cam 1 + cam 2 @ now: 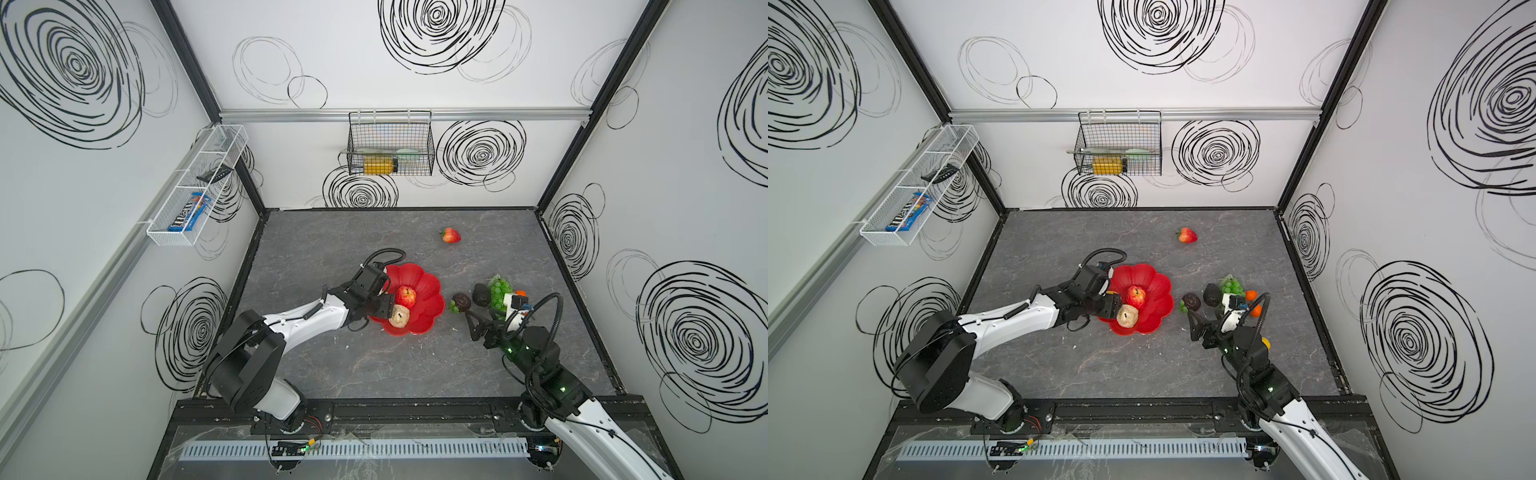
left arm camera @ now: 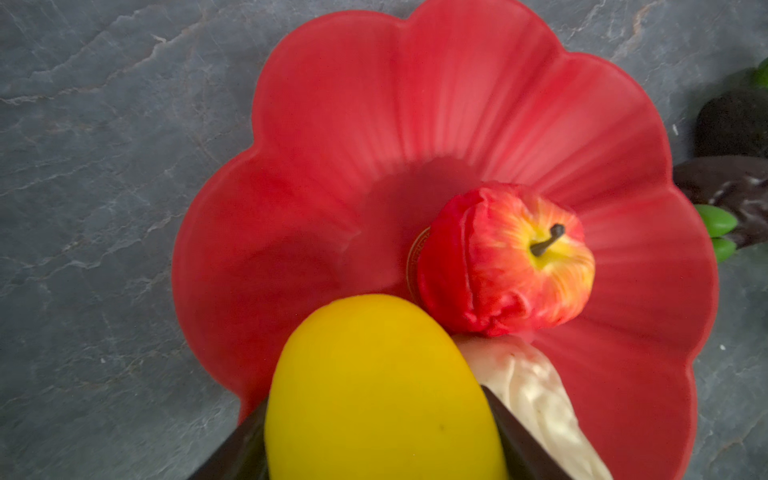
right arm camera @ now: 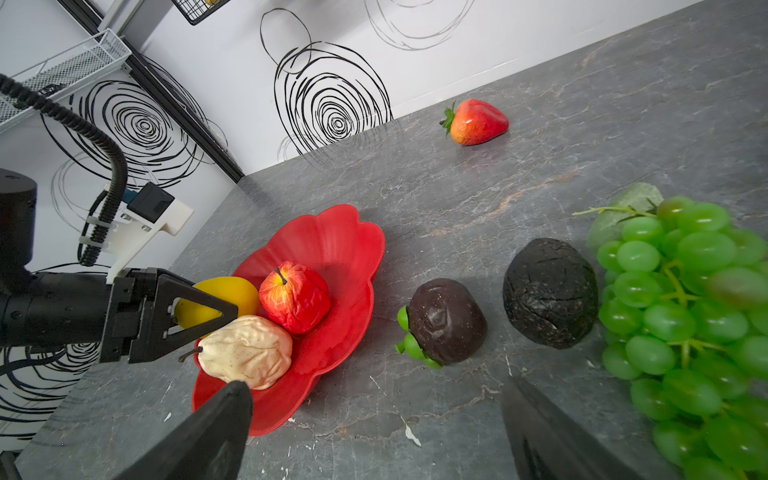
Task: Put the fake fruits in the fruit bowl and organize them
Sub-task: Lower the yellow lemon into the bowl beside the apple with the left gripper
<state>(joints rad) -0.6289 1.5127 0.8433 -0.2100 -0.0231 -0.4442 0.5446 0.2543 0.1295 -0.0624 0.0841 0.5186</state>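
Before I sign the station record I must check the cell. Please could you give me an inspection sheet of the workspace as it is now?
Surface: grey marbled tabletop, few white flecks near red bowl.
Job's things: apple and pear in red bowl; strawberry alone at the back; mangosteen, avocado, grapes, oranges grouped on right arm's side.
Clutter: yellow bottle in black wire basket, candy pack in white mesh tray, both on walls.
Grippers: left pincer shut on lemon over red bowl; right pincer open, empty, near mangosteen.
Cables: black hose looped at each wrist.
Surroundings: white walls with black swirls, black frame.
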